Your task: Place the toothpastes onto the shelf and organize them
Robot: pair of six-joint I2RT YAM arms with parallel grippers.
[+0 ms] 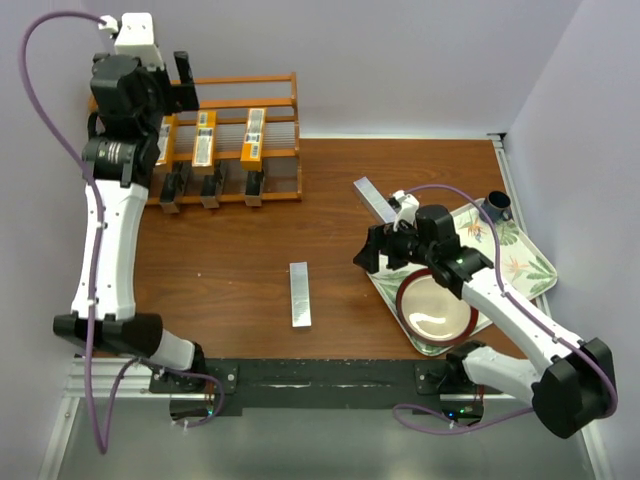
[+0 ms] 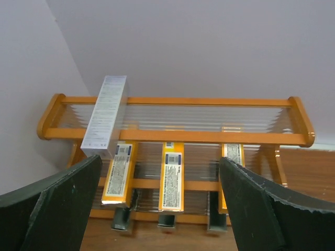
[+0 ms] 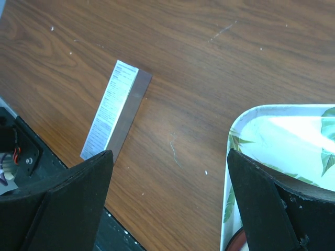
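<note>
Currently both arms carry nothing. The left gripper (image 2: 160,163) faces the shelf (image 2: 178,101) with its jaws wide apart. The right gripper (image 3: 170,157) hovers over the surface (image 1: 230,260), jaws likewise spread and empty.

Shelf count: one top-tier silver carton (image 2: 107,117) at the left end, three orange cartons (image 2: 172,175) on the middle tier, three black cartons (image 2: 123,218) on the bottom. Two more lie off the shelf. The middle silver carton (image 3: 112,112) is flat on the surface near the front edge. The far silver carton (image 1: 370,195) is just beside the tray (image 1: 528,262), partly hidden by the right arm.

We judge the step in hand to be picking up the middle silver carton. To do it well:
- Turn the wrist so the jaws straddle its narrow width.
- Descend at mid-length, since it lies flat and the fingertips must reach nearly to the wood.
- Aim it for the top tier above the centre orange carton, parallel to that column.

The top-tier silver carton sits slightly skewed, its near end overhanging the front rail, so we may want to square it.

In the way: the left arm occupies the shelf's left front. The tray, with a red-rimmed bowl (image 1: 437,312) and a dark cup (image 1: 498,205), crowds the right arm's elbow side.
</note>
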